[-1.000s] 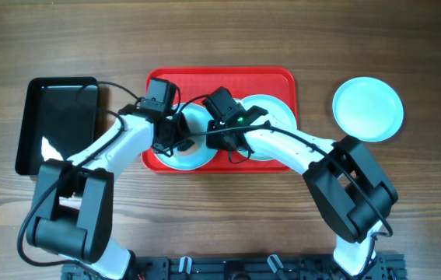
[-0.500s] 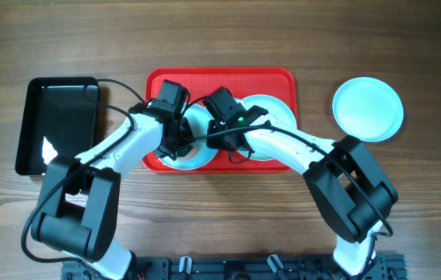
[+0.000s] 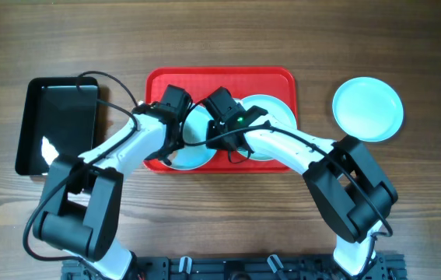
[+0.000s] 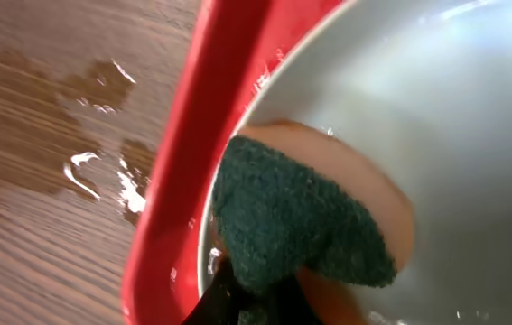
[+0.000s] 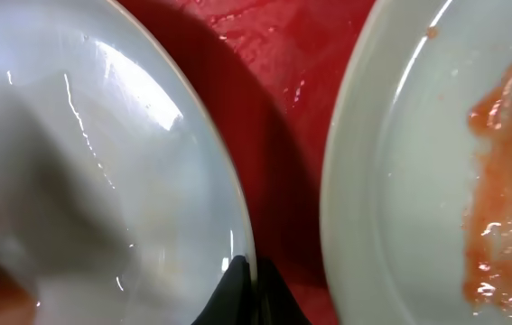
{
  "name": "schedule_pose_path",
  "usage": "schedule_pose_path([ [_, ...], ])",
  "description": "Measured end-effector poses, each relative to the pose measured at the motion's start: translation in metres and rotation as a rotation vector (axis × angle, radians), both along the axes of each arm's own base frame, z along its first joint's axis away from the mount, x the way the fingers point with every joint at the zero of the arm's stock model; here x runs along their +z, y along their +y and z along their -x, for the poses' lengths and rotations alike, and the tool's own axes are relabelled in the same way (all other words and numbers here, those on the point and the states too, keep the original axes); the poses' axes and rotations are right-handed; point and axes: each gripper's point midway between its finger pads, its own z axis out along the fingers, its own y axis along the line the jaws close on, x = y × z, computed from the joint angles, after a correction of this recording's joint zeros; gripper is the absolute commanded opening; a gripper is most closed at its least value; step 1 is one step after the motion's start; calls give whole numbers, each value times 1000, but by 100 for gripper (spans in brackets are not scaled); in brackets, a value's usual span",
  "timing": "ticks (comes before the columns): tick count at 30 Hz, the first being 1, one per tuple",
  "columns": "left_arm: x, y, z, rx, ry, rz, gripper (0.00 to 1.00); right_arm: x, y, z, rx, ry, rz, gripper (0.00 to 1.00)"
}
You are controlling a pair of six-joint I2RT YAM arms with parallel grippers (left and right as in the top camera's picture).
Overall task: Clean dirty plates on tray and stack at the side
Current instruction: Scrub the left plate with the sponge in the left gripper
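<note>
Sponge [image 4: 301, 226] clamped in the left gripper [image 4: 251, 305] presses on the plate [image 4: 454, 108] in the tray [image 4: 197, 153]. Likely to steady it, the right gripper [image 5: 245, 291] pinches its rim.

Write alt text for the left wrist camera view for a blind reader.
A dark green sponge, held by the left end effector, presses on a wet pale plate at the edge of a red tray. Water spots the wooden table beside it.
</note>
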Motion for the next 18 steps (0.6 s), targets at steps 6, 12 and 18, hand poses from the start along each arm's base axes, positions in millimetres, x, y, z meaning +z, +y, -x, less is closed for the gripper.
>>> schedule_pose_path([
  [6, 4, 10, -13, 1, -68, -78, 4, 0, 4, 3, 4, 6, -9, 4],
  [12, 6, 12, -28, 8, -143, -100, 4, 0, 4, 3, -2, 11, -12, 4],
  [18, 8, 13, -32, 11, -164, -108, 4, 1, 4, 3, -4, 10, -13, 4],
])
